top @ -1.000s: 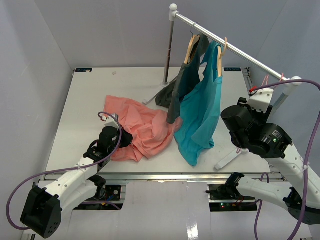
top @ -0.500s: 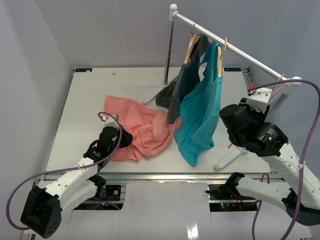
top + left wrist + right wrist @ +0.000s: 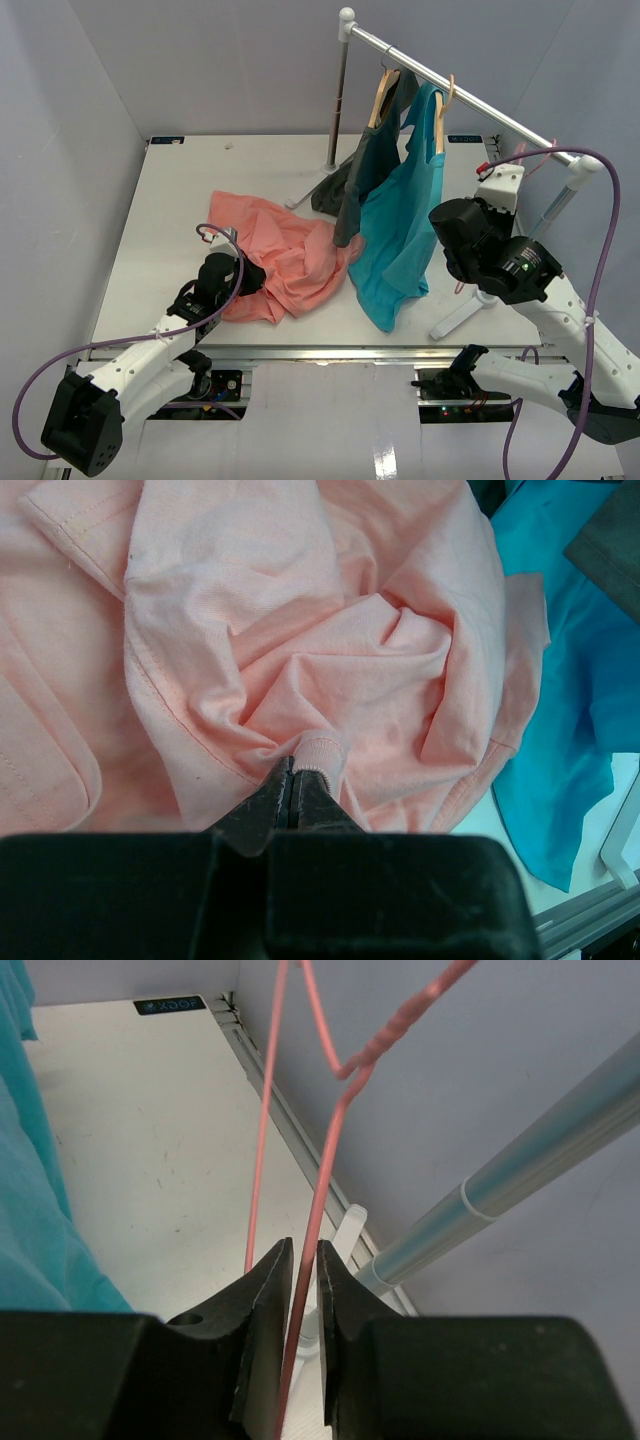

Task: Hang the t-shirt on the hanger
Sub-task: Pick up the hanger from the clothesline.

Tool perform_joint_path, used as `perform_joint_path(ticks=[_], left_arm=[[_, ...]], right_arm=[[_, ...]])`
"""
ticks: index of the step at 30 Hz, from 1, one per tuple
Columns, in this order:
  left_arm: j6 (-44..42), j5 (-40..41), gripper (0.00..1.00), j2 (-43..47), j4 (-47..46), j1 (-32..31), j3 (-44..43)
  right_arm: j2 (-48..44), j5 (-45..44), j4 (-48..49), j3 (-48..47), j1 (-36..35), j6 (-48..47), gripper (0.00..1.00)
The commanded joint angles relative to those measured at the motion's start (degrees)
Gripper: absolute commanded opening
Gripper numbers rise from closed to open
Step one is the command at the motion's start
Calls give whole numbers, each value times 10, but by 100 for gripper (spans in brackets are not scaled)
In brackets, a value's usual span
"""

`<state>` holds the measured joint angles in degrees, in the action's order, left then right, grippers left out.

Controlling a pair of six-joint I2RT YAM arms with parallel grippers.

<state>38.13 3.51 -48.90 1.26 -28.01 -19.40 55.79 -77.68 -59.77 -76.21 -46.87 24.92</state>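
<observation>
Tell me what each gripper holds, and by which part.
Left gripper pinches a fold of the t-shirt, at a ribbed edge. Right gripper is closing around one rod of the hanger below its twisted neck.

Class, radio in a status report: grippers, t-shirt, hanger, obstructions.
Left gripper shut on crumpled salmon-pink cloth t-shirt. Right gripper closing on thin pink wire hanger. Hanging teal shirt between them.

One salmon t-shirt (image 3: 280,250), one teal shirt (image 3: 400,235), one grey shirt (image 3: 357,190), two wooden hangers (image 3: 382,97), one pink hanger (image 3: 320,1210).
</observation>
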Motion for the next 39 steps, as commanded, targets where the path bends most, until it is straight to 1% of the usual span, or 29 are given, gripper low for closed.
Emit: perform_joint_path(ticks=[1,6,11,12,16,19,22,24,25,27,28,32,39], left_arm=[[-3,-9,0,5,-7,-5,-7],[-4,-9,0,5,-7,-5,-7],[-4,-10,0,3,-7,-5,-7],[-5,-10,0,3,-8,-5,-7],[-4,-9,0,4,-8,-5,-7],[-5,-10,0,2,-7,-5,-7],[-5,-10,0,3,-8,-5,-7],[-4,-10,0,1,-8,-5,-7],[-4,-10,0,1,-7,-5,-6],[-5,-9,0,0,-7,-5,-7],[-4,-8,0,-1,-7,-5,-7],[-4,-7,0,-2,-8,-5,-6],[-5,-8,0,-3,-7,-5,-7]], right_arm=[[-11,-7,93,-37,2,-91,21],[-13,-3,92,-33,2,-103,21],[-10,1,106,-31,2,-128,8],[-11,1,112,-30,2,-134,8],[-27,12,157,-17,2,-176,8],[-45,42,184,-4,2,-196,8],[-56,52,230,11,2,-239,8],[-57,49,281,19,3,-295,8],[-57,48,305,19,2,-301,8],[-58,48,360,33,2,-368,8],[-57,45,377,33,2,-385,8],[-49,38,381,25,2,-396,8],[-68,43,383,38,2,-399,8]])
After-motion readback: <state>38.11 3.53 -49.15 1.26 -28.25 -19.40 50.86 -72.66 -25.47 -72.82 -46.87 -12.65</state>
